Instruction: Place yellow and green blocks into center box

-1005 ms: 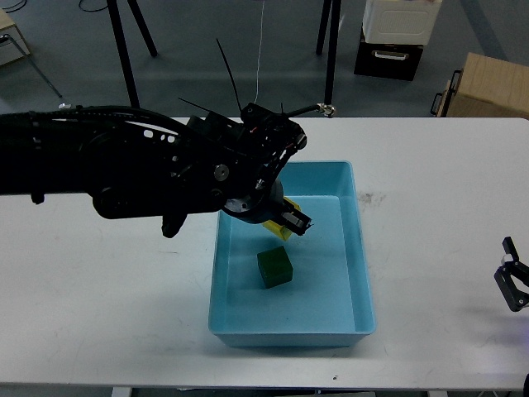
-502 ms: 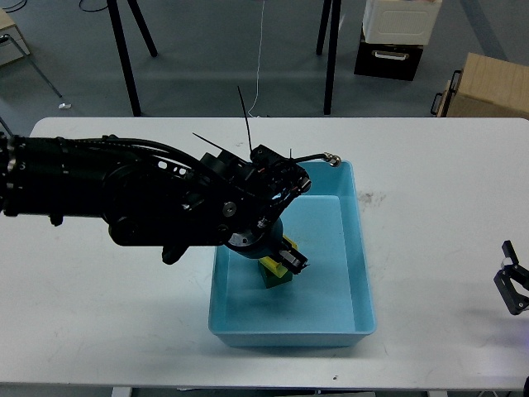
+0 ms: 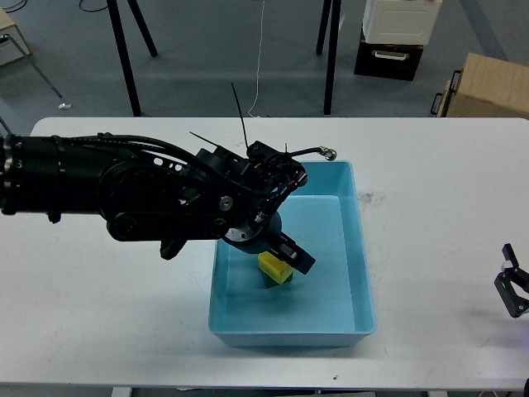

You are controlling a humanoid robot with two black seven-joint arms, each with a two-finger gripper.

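The light blue box [image 3: 361,248] stands at the table's middle. Inside it the yellow block [image 3: 274,265] lies on top of the green block [image 3: 278,281], which shows only as a dark edge under it. My left gripper [image 3: 288,260] reaches down into the box, right at the yellow block. One black finger [image 3: 299,262] lies along the block's right side and the other is hidden under the wrist; the gripper is opening to let the block go. My right gripper [image 3: 512,291] hangs open and empty at the table's right edge.
My bulky left arm [image 3: 124,194] covers part of the table's left half and the back part of the box's left rim. Black cable ties stick up from the wrist. A dark smudge [image 3: 369,197] marks the table to the right of the box. Stand legs and boxes are on the floor beyond.
My left gripper has come down into the box with the yellow block, from above the green block to resting on it. The right gripper has barely moved.
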